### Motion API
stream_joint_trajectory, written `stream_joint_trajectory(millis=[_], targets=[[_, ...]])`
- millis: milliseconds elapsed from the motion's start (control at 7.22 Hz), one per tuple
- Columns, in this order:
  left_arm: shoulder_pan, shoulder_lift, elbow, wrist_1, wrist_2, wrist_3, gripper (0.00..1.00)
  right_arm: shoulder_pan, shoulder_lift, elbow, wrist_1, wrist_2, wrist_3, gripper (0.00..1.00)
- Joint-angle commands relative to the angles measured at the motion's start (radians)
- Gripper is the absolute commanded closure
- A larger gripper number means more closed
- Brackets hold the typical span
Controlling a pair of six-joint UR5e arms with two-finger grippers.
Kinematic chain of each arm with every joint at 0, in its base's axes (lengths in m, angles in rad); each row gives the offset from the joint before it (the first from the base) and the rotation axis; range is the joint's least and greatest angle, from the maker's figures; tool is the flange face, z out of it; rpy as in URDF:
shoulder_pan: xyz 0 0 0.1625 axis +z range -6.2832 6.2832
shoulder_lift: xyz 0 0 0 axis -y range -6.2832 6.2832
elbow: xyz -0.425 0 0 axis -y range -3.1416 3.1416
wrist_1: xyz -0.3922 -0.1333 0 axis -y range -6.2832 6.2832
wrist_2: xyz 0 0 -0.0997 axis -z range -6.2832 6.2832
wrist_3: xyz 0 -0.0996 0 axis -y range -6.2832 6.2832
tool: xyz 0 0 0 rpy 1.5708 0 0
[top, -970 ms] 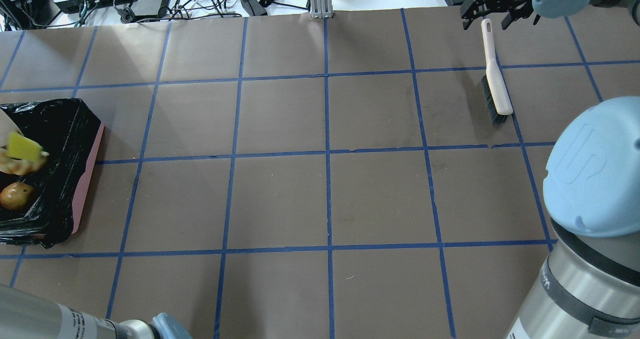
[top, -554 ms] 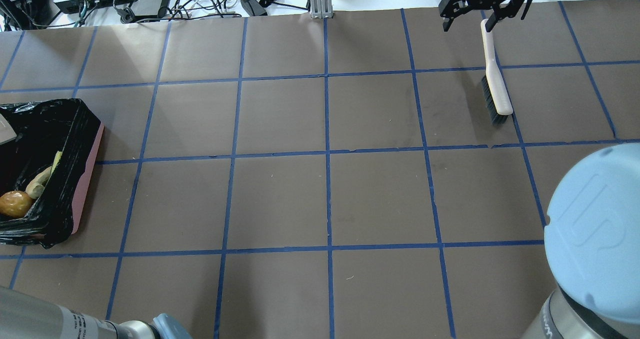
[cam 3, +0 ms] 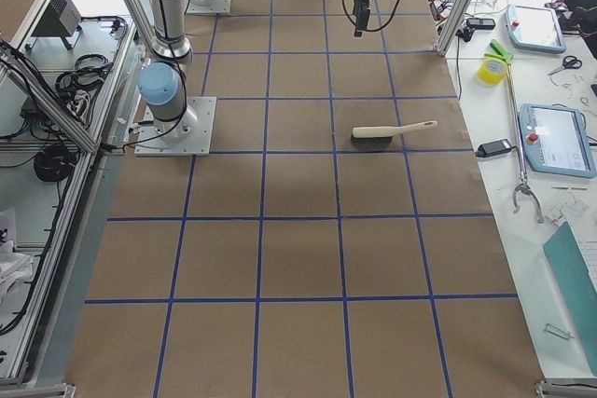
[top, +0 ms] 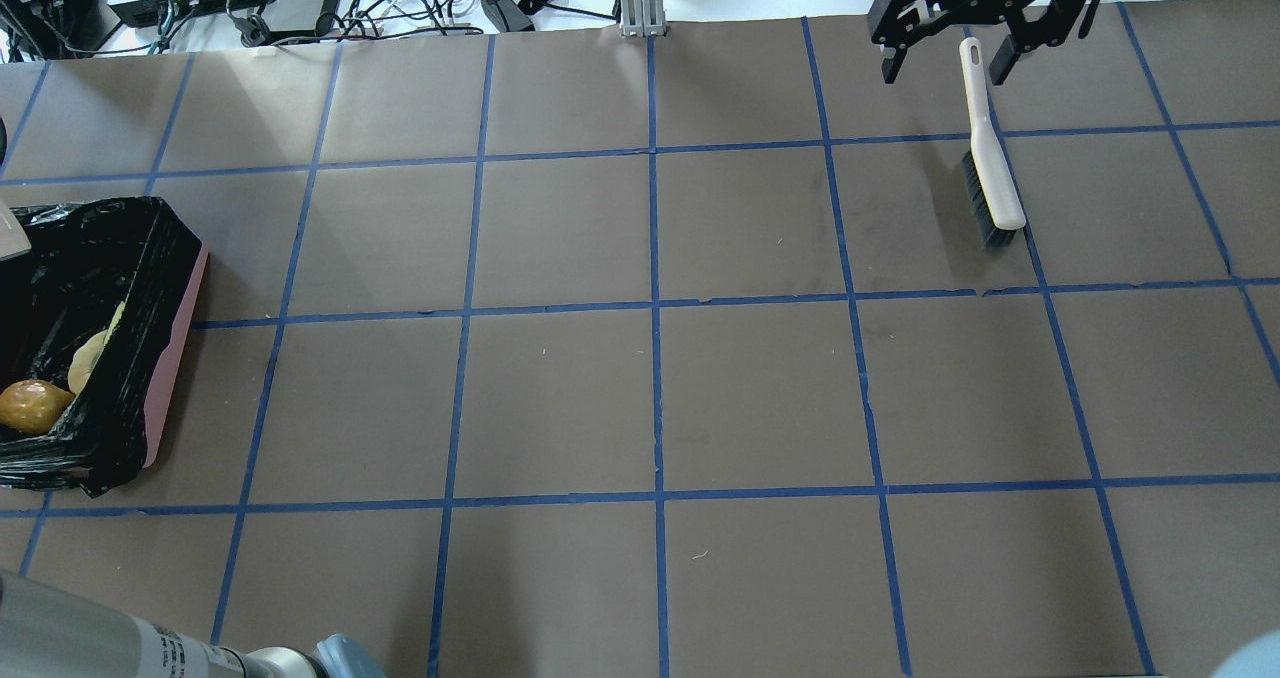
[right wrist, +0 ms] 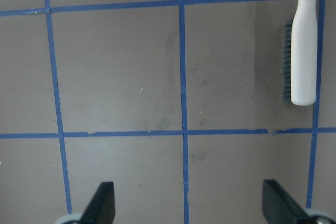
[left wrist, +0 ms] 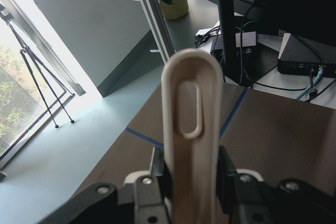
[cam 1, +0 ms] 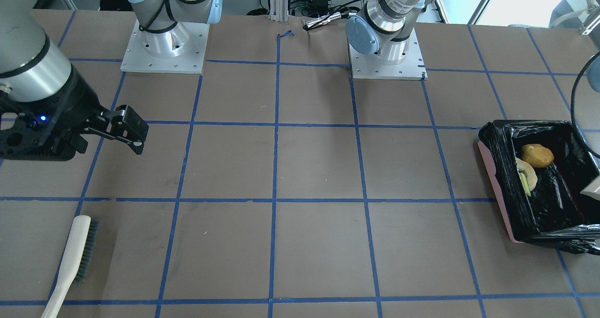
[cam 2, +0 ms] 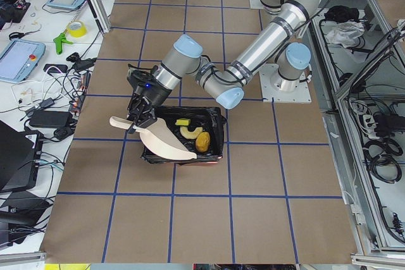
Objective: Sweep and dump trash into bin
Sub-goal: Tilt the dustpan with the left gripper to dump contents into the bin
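The worktop (top: 560, 398) is a flat brown sheet divided into large squares by blue tape lines (top: 655, 398). A brush (top: 992, 158) with a cream handle and dark bristles lies bristles down near the far right corner. Its handle end points toward the far edge, and its body runs close along one tape line. A pink bin (top: 178, 348) lined with a black bag stands at the left edge, well apart from the brush. On the robot's side sit the right arm's base plate (cam 1: 136, 60) and the left arm's base plate (cam 1: 412, 69).
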Motion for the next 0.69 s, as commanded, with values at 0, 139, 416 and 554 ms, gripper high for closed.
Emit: stream_joint_trajectory(millis=[0, 139, 416, 554], targets=[[-0.038, 0.027, 0.012, -0.113, 0.01, -0.082, 1.0, 0.001, -0.096, 0.085, 0.009, -0.022, 0.004, 0.0], [-0.086, 0.061, 0.053, -0.292, 0.09, -0.194, 1.0, 0.001, -0.104, 0.091, 0.018, -0.024, 0.002, 0.0], [-0.182, 0.098, 0.1, -0.483, 0.184, -0.377, 1.0, 0.0, -0.104, 0.093, 0.02, -0.022, 0.001, 0.0], [-0.211, 0.087, 0.097, -0.511, 0.185, -0.476, 1.0, 0.001, -0.102, 0.096, 0.02, -0.022, 0.001, 0.0]])
